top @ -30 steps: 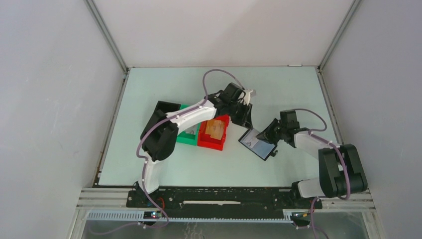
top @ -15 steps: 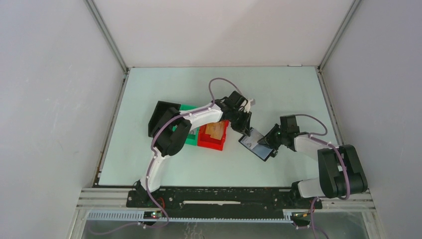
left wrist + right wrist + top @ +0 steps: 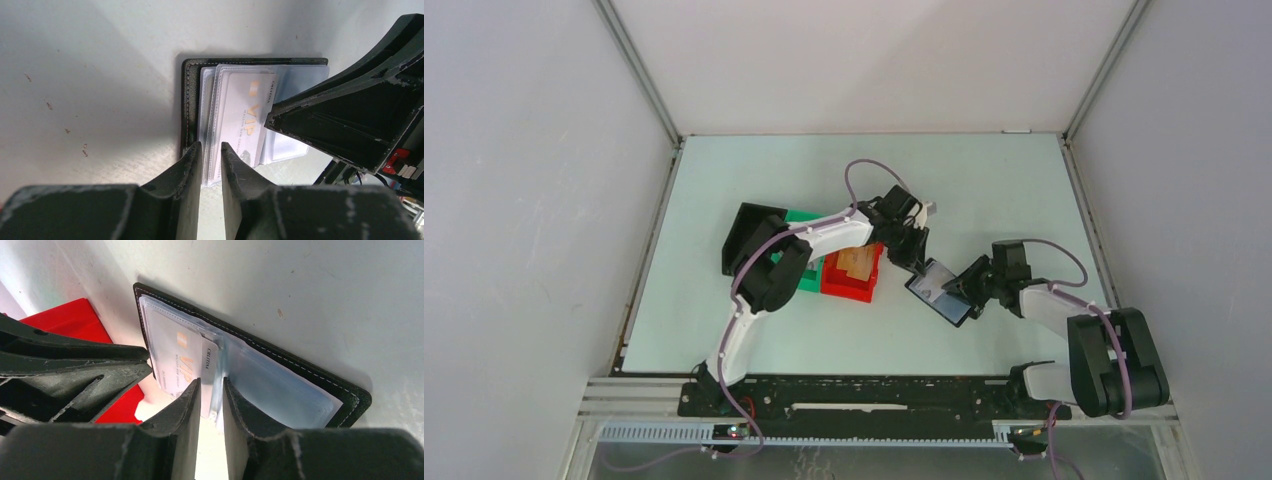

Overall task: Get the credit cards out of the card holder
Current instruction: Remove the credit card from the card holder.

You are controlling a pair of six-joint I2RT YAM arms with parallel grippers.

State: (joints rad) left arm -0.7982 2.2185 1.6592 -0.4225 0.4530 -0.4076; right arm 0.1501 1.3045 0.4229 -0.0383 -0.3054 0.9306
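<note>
I see card holder (image 3: 186, 107) lying open on worktop (image 3: 984, 180), right of centre, between both hands. Pale credit cards (image 3: 240, 120) tucked in clear sleeves inside, top one printed VIP. Left hand (image 3: 211, 147) at holder's upper-left end, fingers nearly together, narrow slit between, card edge showing in slit; I cannot tell if pinched. Right hand (image 3: 211, 382) at holder's middle, same narrow slit over card edge, grip equally unclear. Red bin (image 3: 844, 285) just left of holder, green bin (image 3: 802, 278) touching it, black bin (image 3: 752, 228) beyond.
</note>
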